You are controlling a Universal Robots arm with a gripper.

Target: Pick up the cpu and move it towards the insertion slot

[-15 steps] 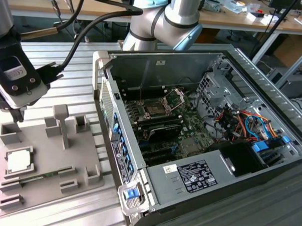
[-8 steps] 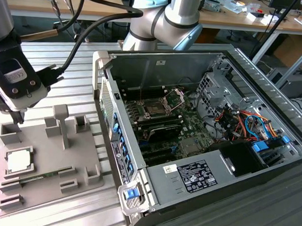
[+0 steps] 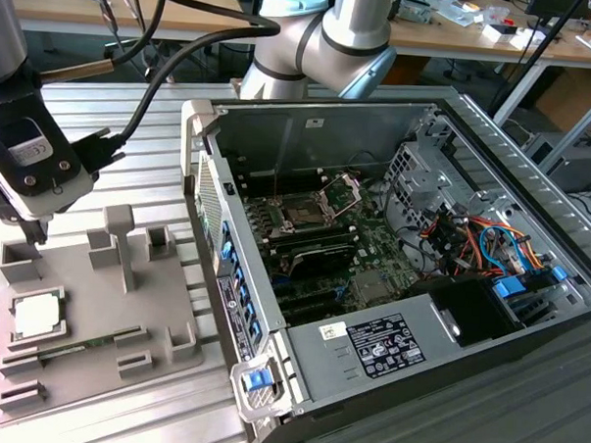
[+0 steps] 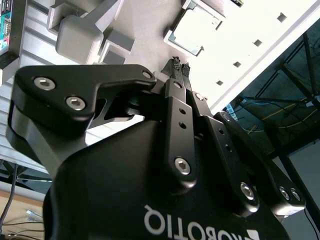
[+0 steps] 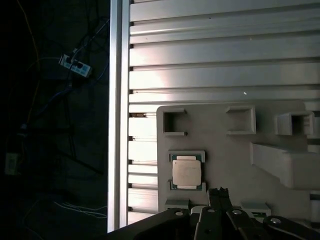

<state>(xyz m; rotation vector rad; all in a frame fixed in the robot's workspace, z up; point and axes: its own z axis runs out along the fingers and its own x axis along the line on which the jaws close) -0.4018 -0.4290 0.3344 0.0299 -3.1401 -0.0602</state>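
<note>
The cpu is a small pale silvery square lying flat in a square recess of the grey tray at the exterior view's left. My gripper hangs above the tray's far corner, a short way beyond the cpu and not touching it. Its fingers are shut with nothing between them. In both wrist views the cpu lies just past the closed fingertips. The insertion slot, a dark square socket with a silver frame and raised bracket, sits on the green board inside the computer case.
The open computer case lies on its side to the exterior view's right of the tray, its wall rising between tray and socket. A tall grey post stands on the tray. A memory stick lies in a tray slot. The ribbed aluminium table ends at an edge.
</note>
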